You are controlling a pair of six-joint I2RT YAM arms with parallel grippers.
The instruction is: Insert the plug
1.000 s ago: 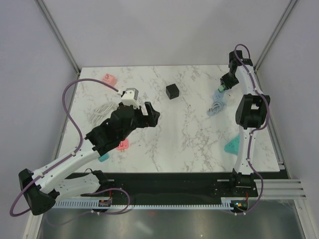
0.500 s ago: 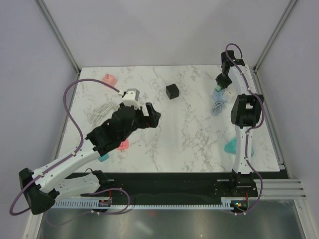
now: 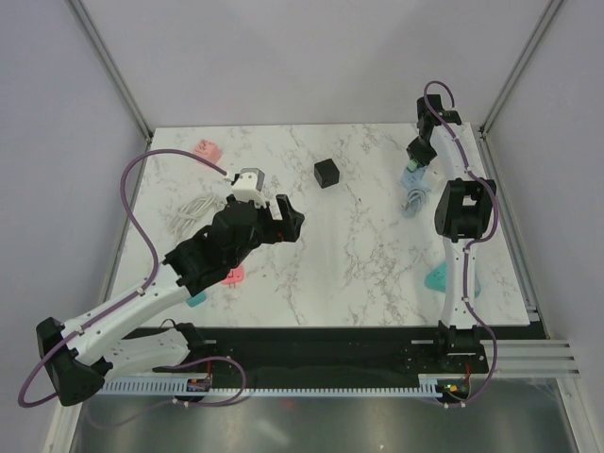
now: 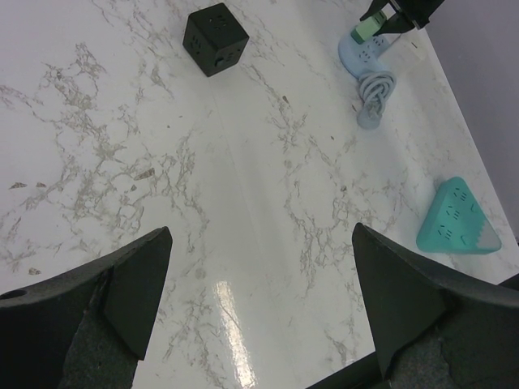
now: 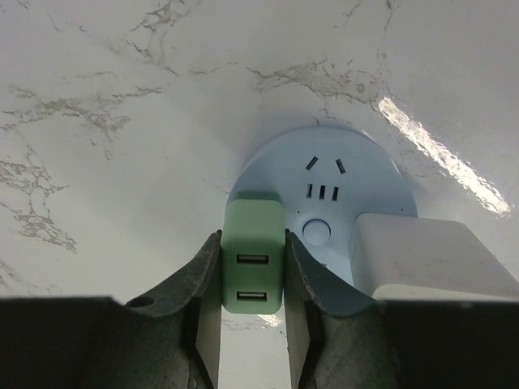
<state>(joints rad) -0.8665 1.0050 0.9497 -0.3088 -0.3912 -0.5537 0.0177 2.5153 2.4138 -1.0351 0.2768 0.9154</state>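
Over the marble table [image 3: 359,245] your left gripper [image 4: 259,279] hangs with fingers [image 4: 138,284] wide apart, nothing between them. Your right gripper [image 5: 253,271] is clamped on the green plug [image 5: 253,243], which stands between its fingers on the round blue socket [image 5: 324,170], beside a white adapter [image 5: 422,251]. I judge insertion nearly done; pressing home and release remain.

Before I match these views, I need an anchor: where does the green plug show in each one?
Top external: green plug far right, upper half of the picture.
Left wrist: top right corner.
Right wrist: lower centre, clamped in the right gripper.
Shared landmark: the round blue socket, right by the plug in all three.
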